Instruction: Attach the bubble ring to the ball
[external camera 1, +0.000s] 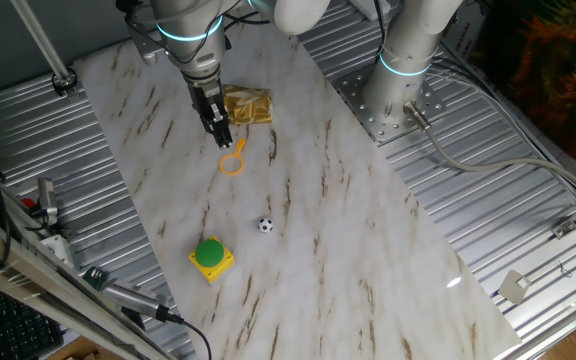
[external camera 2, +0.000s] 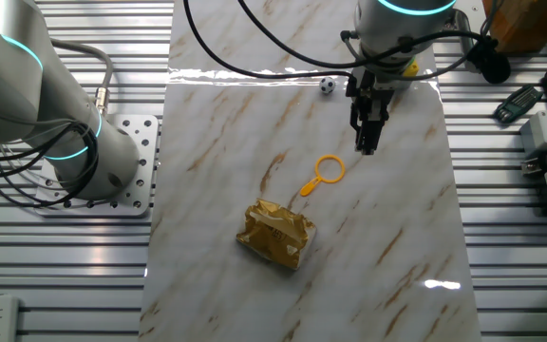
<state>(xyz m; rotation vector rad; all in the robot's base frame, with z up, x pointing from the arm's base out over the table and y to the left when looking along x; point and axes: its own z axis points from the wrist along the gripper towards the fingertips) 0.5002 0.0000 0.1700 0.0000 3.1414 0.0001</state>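
We see our arm reaching in from the far side in one fixed view, wrist pointing straight down. Our pincer [external camera 1: 222, 137] [external camera 2: 366, 144] hangs well above the counter [external camera 1: 368, 260] [external camera 2: 397, 237], its two dark fingers close together and holding nothing we can make out.

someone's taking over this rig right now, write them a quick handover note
Gripper: hangs well above the marble board, near the ring's handle end, holding nothing. Its fingers look nearly together, but open or shut is not clear from either view.
Bubble ring: lies flat on the marble board, handle pointing toward the crumpled golden wrapper.
Ball: sits alone on the board, well apart from the ring, with the green button on a yellow base nearby.
Done: nothing yet; ring not grasped, ball untouched.
Left: grasp the ring, carry it to the ball, attach it.
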